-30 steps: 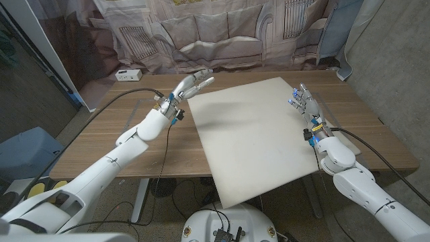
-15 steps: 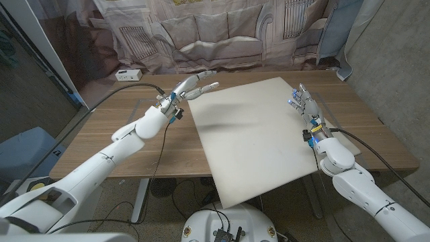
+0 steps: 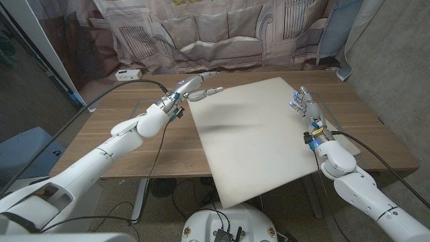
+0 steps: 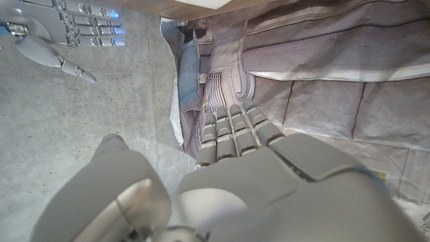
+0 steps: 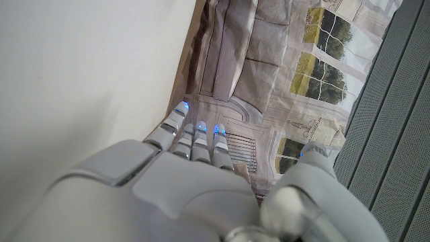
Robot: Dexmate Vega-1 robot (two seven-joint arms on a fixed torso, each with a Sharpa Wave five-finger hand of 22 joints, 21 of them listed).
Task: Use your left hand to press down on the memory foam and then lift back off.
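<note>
So far no press shows: the left hand (image 3: 195, 89), fingers spread and empty, hovers over the far left edge of the memory foam (image 3: 259, 134) lying on the table (image 3: 101, 141); pressing and lifting remain

Wooden table (image 3: 114, 144), brown plank top, on a metal leg frame. Big off-white memory foam (image 3: 259, 138) sheet lies flat across centre to 3 o'clock, turned askew, its 6 o'clock corner overhanging the near edge. Small white box (image 3: 129, 74) sits at 10 o'clock near the far edge. Black cable (image 3: 124, 91) trails over the 9 o'clock side.
</note>
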